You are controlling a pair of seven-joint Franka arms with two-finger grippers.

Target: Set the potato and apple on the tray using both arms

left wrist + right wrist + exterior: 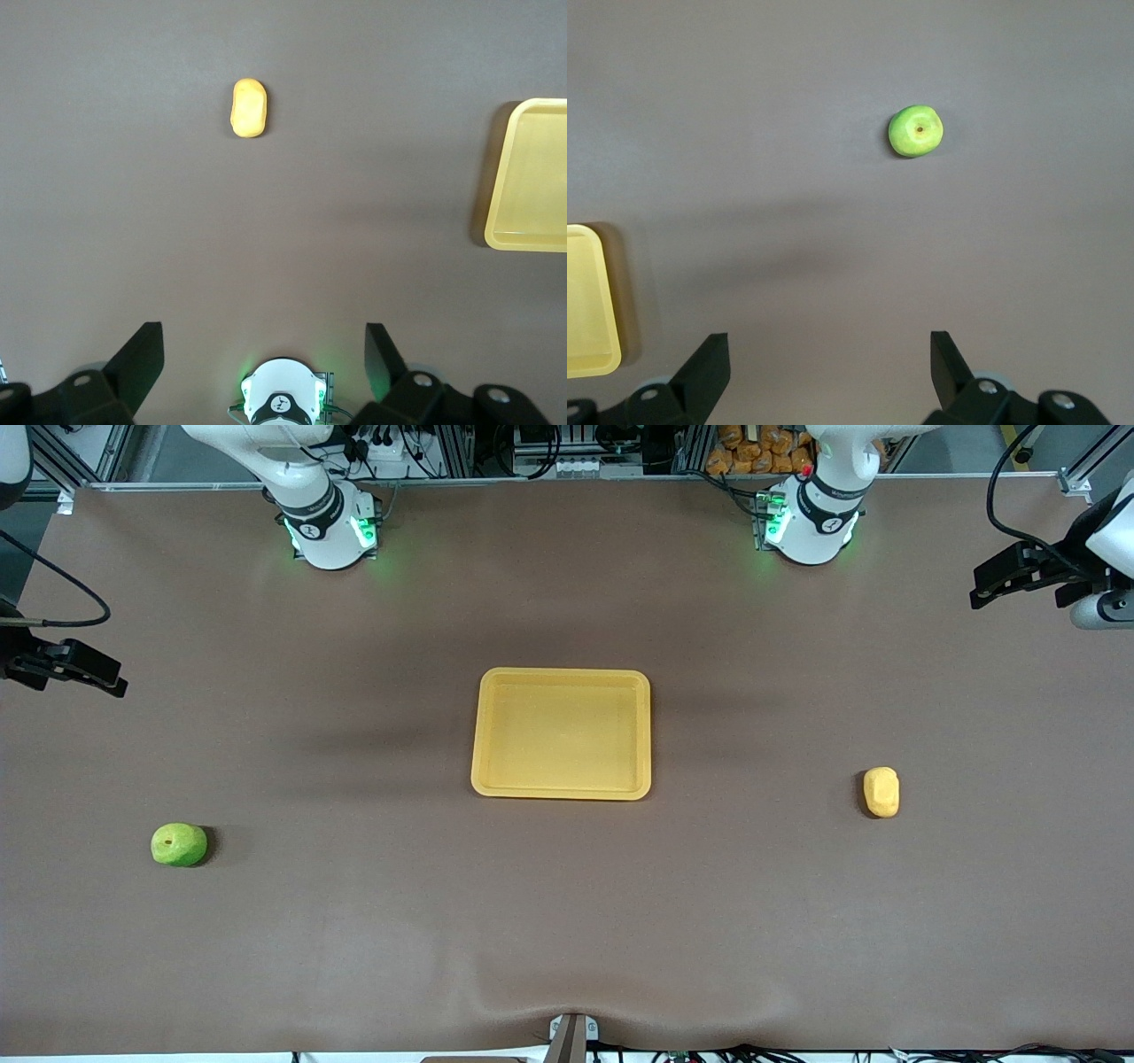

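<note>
Both grippers, left (264, 354) and right (829, 354), hang high, jaws released. Tray (562, 675) empty; potato (881, 791) at its three o'clock, apple (179, 844) at eight. Next, descend and grasp.

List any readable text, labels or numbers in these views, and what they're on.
No readable text anywhere.
Arm bases: small dark emblem on each, too small to read.
Tray, apple, potato: unmarked.
</note>
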